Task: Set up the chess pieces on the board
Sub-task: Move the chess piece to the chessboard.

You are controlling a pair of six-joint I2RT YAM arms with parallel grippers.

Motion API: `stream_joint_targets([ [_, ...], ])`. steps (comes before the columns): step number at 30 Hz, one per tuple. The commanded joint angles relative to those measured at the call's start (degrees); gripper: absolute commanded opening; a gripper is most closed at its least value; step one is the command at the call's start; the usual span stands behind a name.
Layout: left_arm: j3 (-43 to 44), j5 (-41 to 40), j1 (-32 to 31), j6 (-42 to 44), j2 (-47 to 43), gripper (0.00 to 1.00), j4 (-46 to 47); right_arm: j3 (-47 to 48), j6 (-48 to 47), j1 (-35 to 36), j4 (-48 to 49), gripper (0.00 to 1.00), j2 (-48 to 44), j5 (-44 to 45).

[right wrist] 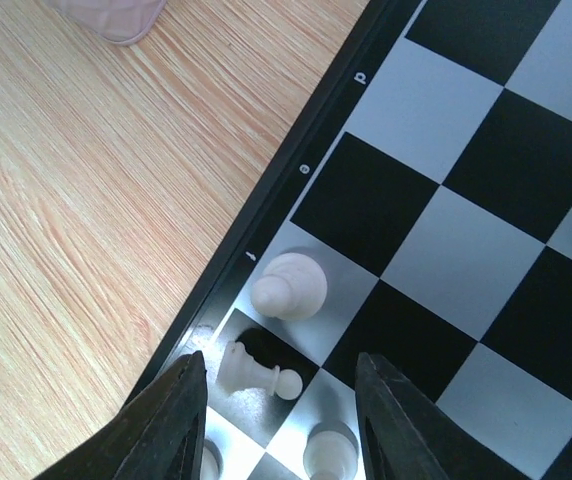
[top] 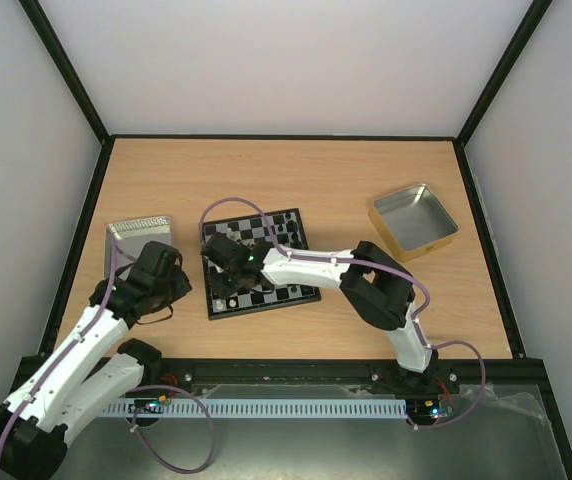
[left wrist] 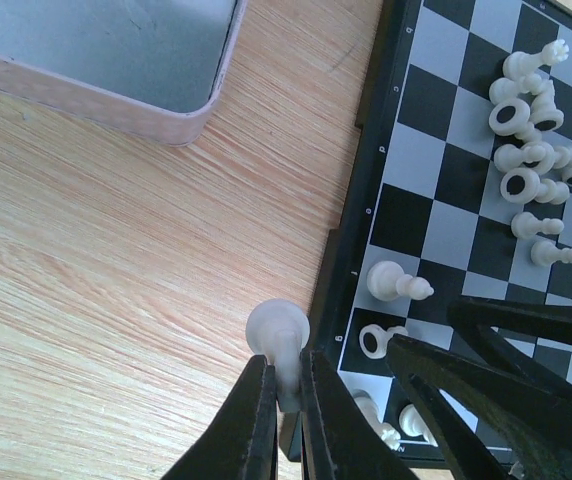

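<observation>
The board (top: pixel 286 290) lies mid-table with cream-white chess pieces on it. In the left wrist view my left gripper (left wrist: pixel 284 368) is shut on a white piece (left wrist: pixel 277 330), held above the wood just outside the board's rim (left wrist: pixel 366 190). A heap of toppled white pieces (left wrist: pixel 536 150) lies further in, and a pawn (left wrist: pixel 398 282) leans near the edge. My right gripper (right wrist: pixel 278 372) hangs open over the board's corner squares. A fallen white pawn (right wrist: pixel 256 372) lies between its fingers, touching neither. An upright pawn (right wrist: pixel 291 287) stands just beyond.
A silver tin (top: pixel 138 235) sits left of the board, close to my left gripper (top: pixel 171 288). Another open tin (top: pixel 414 220) is at the right. My right arm's dark fingers (left wrist: pixel 496 380) reach over the board's near corner. Pale walls fence the table.
</observation>
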Motion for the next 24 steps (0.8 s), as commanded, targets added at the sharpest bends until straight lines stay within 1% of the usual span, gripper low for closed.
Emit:
stream_joint_targets([
  [1, 1.6, -1.9, 0.3, -1.1, -0.5, 0.02, -1.7, 2.7, 0.1, 1.2, -3.1, 0.41, 2.0, 2.8],
  [6, 1.5, -1.8, 0.3, -1.1, -0.8, 0.02, -1.5, 3.8, 0.1, 1.7, -4.4, 0.39, 2.9, 3.4],
  [10, 1.5, -1.9, 0.3, -1.1, -1.1, 0.02, -1.5, 3.8, -0.1, 2.2, -5.2, 0.32, 3.0, 3.6],
  [13, 1.4, -1.8, 0.3, -1.0, -1.1, 0.02, -1.2, 4.2, -0.3, 2.3, -5.6, 0.25, 3.5, 3.6],
  [14, 1.4, -1.8, 0.3, -1.0, -1.0, 0.02, -1.2, 4.4, -0.3, 2.4, -5.7, 0.25, 3.6, 3.7],
  [19, 1.2, -1.5, 0.3, -0.9, -1.1, 0.02, -0.9, 4.4, -0.3, 2.4, -6.1, 0.24, 4.5, 4.4],
  [24, 1.1, -1.3, 0.3, -0.7, -1.1, 0.02, -0.6, 6.7, -0.1, 2.4, -6.8, 0.24, 5.0, 5.7],
])
